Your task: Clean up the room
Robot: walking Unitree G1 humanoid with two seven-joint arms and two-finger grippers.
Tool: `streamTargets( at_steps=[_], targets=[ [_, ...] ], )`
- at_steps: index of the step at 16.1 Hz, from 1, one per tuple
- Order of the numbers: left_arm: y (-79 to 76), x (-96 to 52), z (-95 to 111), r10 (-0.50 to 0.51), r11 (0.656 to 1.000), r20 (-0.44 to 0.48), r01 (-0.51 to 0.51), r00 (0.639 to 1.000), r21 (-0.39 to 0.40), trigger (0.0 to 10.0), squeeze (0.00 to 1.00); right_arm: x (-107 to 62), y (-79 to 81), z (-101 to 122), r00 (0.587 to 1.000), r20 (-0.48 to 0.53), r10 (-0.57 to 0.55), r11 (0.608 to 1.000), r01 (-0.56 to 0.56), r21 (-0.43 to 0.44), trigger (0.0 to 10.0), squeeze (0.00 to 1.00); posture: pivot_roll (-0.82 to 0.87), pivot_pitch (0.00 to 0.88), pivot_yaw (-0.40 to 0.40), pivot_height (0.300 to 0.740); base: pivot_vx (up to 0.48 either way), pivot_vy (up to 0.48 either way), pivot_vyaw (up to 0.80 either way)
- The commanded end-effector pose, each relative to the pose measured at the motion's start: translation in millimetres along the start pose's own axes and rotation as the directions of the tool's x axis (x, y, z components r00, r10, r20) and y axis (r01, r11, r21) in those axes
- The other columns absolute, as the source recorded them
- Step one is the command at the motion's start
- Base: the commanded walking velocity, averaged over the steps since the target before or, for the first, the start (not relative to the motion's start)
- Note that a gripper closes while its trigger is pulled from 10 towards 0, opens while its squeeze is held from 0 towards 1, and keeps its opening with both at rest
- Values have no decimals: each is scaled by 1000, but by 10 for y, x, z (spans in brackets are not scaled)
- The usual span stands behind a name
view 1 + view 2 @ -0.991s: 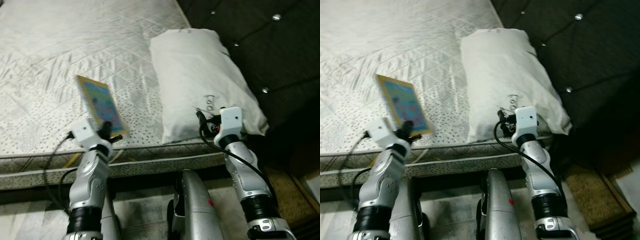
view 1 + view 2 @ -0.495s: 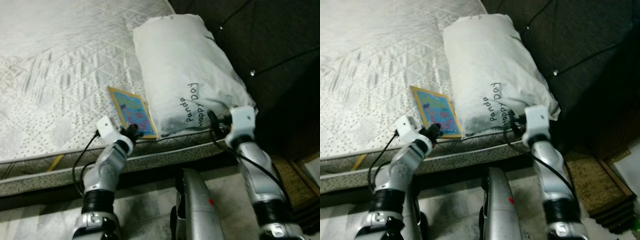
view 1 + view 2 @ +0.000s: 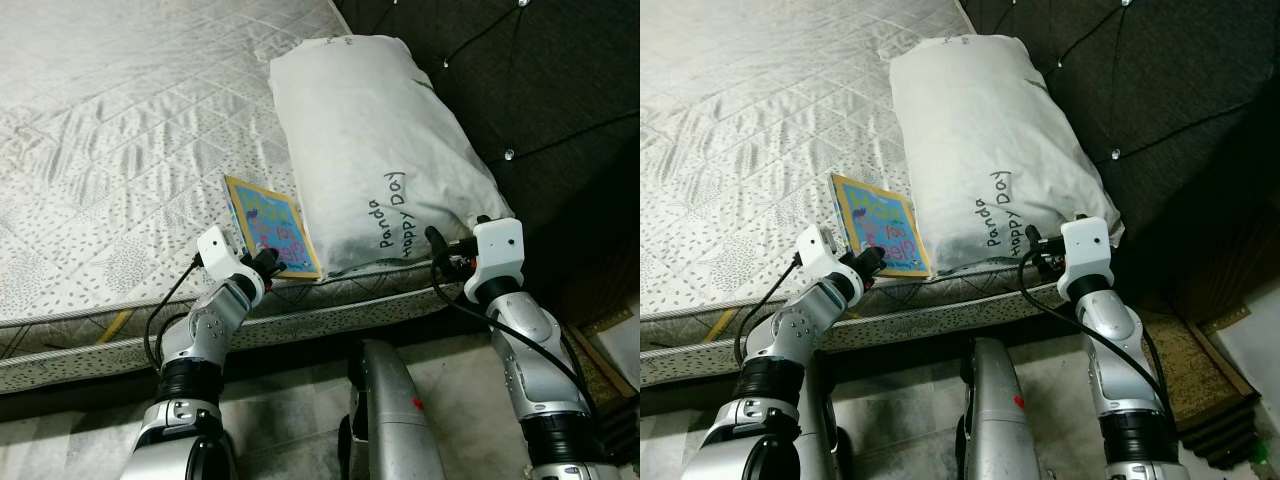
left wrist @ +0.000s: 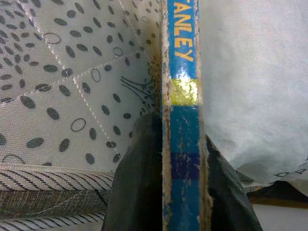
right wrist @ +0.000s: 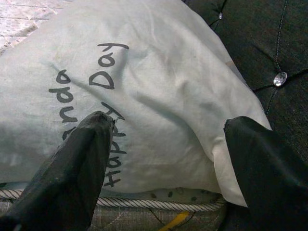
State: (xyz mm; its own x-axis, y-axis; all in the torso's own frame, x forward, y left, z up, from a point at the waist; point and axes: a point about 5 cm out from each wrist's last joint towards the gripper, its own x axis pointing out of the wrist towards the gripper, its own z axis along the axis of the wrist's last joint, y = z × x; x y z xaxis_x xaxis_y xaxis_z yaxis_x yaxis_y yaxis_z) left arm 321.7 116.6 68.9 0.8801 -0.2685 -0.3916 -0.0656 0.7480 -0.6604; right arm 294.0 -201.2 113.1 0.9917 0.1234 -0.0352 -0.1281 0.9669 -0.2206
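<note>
A thin colourful book (image 3: 270, 224) with a yellow border stands near the mattress's front edge, tucked against the white pillow (image 3: 380, 150). My left gripper (image 3: 272, 262) is shut on the book's near edge; the left wrist view looks along the blue spine (image 4: 182, 96) pinched between both black fingers (image 4: 139, 178). The pillow carries the handwritten words "Panda Happy Day". My right gripper (image 3: 1037, 243) is open at the pillow's near right corner, and in the right wrist view its fingers (image 5: 77, 168) stand wide apart before the pillow (image 5: 154, 86).
The quilted white mattress (image 3: 110, 130) stretches away to the left. A dark tufted headboard (image 3: 540, 90) rises on the right behind the pillow. Pale floor (image 3: 300, 420) lies below the bed edge, with a brown mat (image 3: 1210, 370) at the right.
The book has gone from raised above the mattress to standing on edge beside the pillow, still in my left gripper. The camera has swung, and the pillow's lettering now shows.
</note>
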Motion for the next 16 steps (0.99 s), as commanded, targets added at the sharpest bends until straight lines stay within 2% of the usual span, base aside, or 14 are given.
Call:
streamTargets(
  at_steps=[1, 4, 10, 14, 16],
  targets=[
    [13, -26, -71, 16, 999, -38, -15, 999, 35, 10000, 0, -26, -18, -14, 1000, -12, 1, 1000, -1, -7, 10000, 0, -178, 98, -79, 510, 0, 0, 0],
    [4, -112, 7, 3, 999, -14, -2, 1000, 43, 10000, 0, -26, -19, -20, 1000, -16, 2, 1000, -2, -12, 10000, 0, -170, 105, -81, 510, 0, 0, 0],
    [133, -253, 64, 21, 999, -21, -20, 1000, 46, 10000, 0, -24, 12, -42, 1000, -24, -1, 1000, 1, -7, 10000, 0, -157, 110, -76, 510, 0, 0, 0],
    [303, -211, 227, 49, 997, 0, -49, 999, 55, 10000, 0, -11, 22, -42, 1000, -23, 0, 1000, 0, -10, 10000, 0, -166, 108, -75, 510, 0, 0, 0],
    [273, -193, 390, 34, 998, 39, -36, 999, 56, 10000, 0, -12, 9, -26, 1000, -18, -4, 1000, 4, -15, 10000, 0, -170, 108, -75, 510, 0, 0, 0]
  ],
)
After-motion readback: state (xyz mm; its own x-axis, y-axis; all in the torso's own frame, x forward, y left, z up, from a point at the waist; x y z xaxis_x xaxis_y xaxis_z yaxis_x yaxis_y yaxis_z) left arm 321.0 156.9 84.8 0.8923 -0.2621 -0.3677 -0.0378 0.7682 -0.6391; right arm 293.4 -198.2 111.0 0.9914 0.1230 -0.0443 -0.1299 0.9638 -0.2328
